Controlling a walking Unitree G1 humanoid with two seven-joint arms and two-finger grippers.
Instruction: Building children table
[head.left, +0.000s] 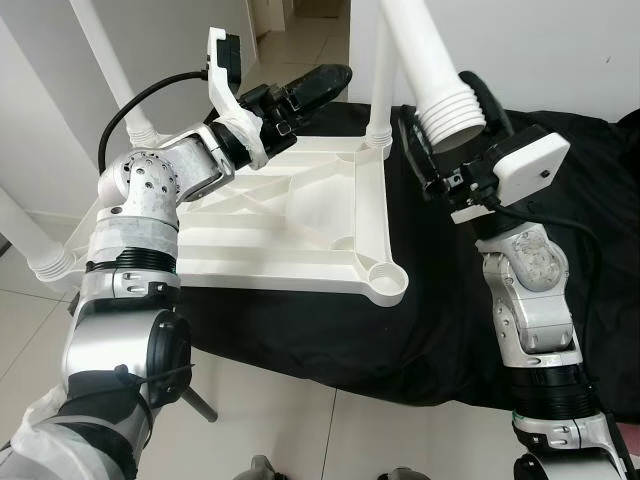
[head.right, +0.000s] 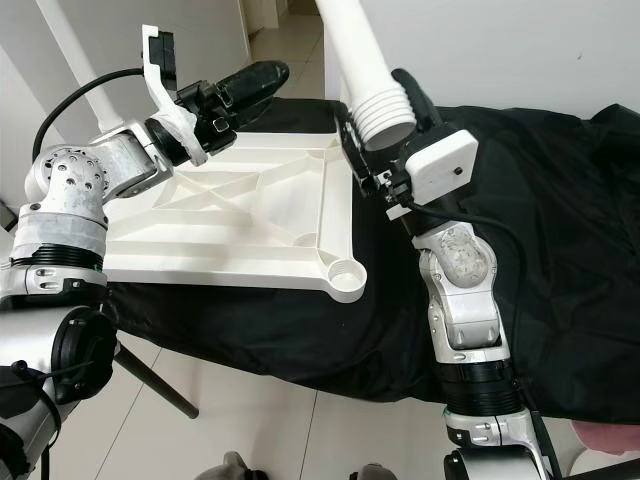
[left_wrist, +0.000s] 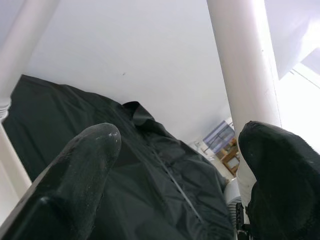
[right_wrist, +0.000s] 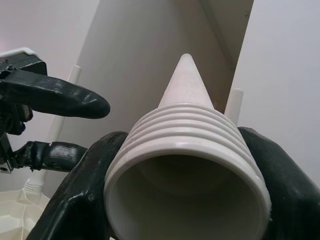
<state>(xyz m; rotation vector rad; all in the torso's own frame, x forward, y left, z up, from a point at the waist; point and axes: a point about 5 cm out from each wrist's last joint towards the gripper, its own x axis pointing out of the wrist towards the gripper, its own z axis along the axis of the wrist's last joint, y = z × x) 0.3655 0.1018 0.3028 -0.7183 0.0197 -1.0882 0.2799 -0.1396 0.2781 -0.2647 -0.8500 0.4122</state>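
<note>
Fitting legs: we judge the step in hand to be the mounting of another leg on the upturned white tabletop (head.left: 290, 215), which lies underside up, partly on the black cloth (head.left: 520, 330).
Legs already standing: one upright at the far corner (head.left: 377, 70), next to the right gripper; others at the left side (head.left: 115, 60), one low at the near left corner (head.left: 30, 245).
Empty socket: the round socket at the near right corner (head.left: 385, 280) holds no leg, and we take it for the target.
Right gripper (head.left: 447, 150): our fingers are clamped on either side of the ribbed, threaded end of a loose white leg (head.right: 365, 75), which slants up and away from us; in the right wrist view the fingers (right_wrist: 80, 200) press against the hollow ribbed collar (right_wrist: 187, 150).
Position of the held leg: above the cloth just beside the tabletop's right edge, apart from the empty socket.
Left gripper (head.left: 315, 88): our fingers are parted with nothing between them, hovering over the tabletop's far edge, near the far-corner leg; the left wrist view shows both fingertips (left_wrist: 90, 155) with open space between.
Next move, as we judge it: turn the leg so its ribbed end points down, bring it over the empty socket, seat it squarely and twist it in.
Care needed: the threads must meet the socket straight, and the left gripper may have to steady the tabletop.
</note>
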